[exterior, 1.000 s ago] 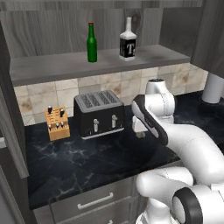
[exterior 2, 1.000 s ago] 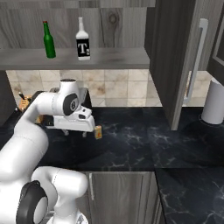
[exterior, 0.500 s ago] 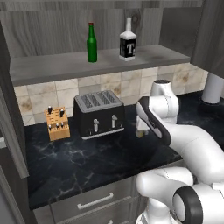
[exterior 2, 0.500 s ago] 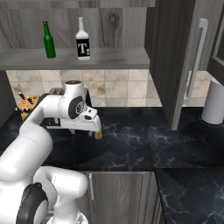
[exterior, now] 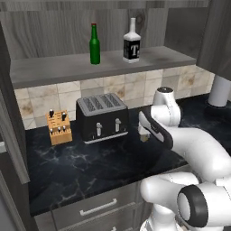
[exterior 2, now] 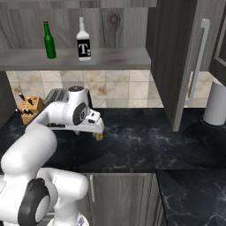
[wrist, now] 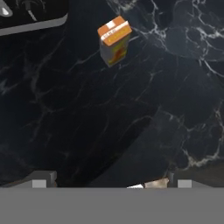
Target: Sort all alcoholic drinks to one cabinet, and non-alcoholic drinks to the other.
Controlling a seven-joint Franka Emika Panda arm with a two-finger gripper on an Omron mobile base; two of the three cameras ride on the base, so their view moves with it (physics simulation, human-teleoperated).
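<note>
One small orange-yellow carton point(wrist: 114, 39) stands upright on the dark marble counter point(wrist: 87, 113), seen from above in the hand view, well ahead of the gripper point(wrist: 109, 181), whose jaws are spread wide and hold nothing. In the right base view the carton point(exterior 2: 99, 136) peeks out just under the hand; in the left base view it point(exterior: 144, 136) shows beside the forearm, near the toaster's point(exterior: 101, 116) right end.

It looks light and boxy, probably thin card that would dent under a hard squeeze; its flat faces should give good purchase. Taking it across two opposite sides around mid-height, with the fingers square to those faces, seems the safest hold, since a corner grip could twist it or tip it over.

Farther back, on the open shelf point(exterior: 58, 67), stand the green bottle point(exterior: 94, 44) and the pale bottle with the black "T" label point(exterior: 131, 41), near each other but apart. Both are likely glass: heavier, stiff, smooth and breakable, and tall enough to topple. The green bottle is best held on its round body, the pale one on its flat sides, not by the neck. A cabinet door point(exterior 2: 190, 62) hangs ajar at right.
</note>
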